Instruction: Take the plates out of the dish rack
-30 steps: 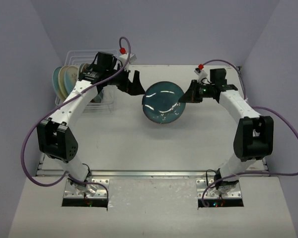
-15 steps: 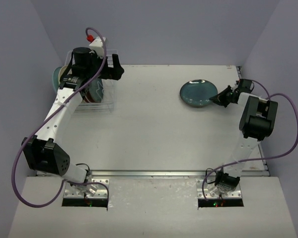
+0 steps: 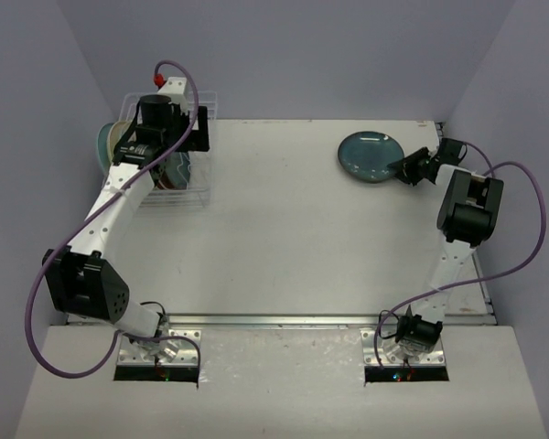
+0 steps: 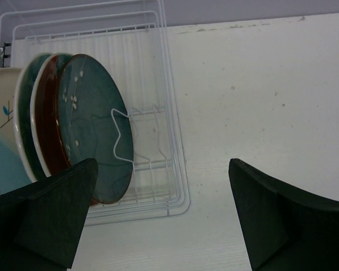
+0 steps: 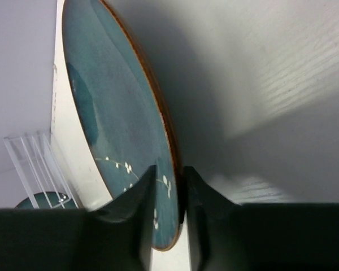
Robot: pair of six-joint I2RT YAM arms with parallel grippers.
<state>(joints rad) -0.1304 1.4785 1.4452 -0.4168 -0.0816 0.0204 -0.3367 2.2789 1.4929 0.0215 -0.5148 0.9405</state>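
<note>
My right gripper is opening at the rim of a dark teal-blue plate at the back right of the table; in the right wrist view the plate sits between my fingers. The white wire dish rack stands at the back left and holds several upright plates. In the left wrist view the rack carries a teal plate, a red one and a cream one. My left gripper is open and empty above the rack's right side.
Lavender walls close in the table at the back and both sides. The arm bases are bolted at the near edge. Purple cables loop beside each arm.
My right gripper carried the teal plate from mid-table to the back right corner. My left arm swung back over the dish rack.
</note>
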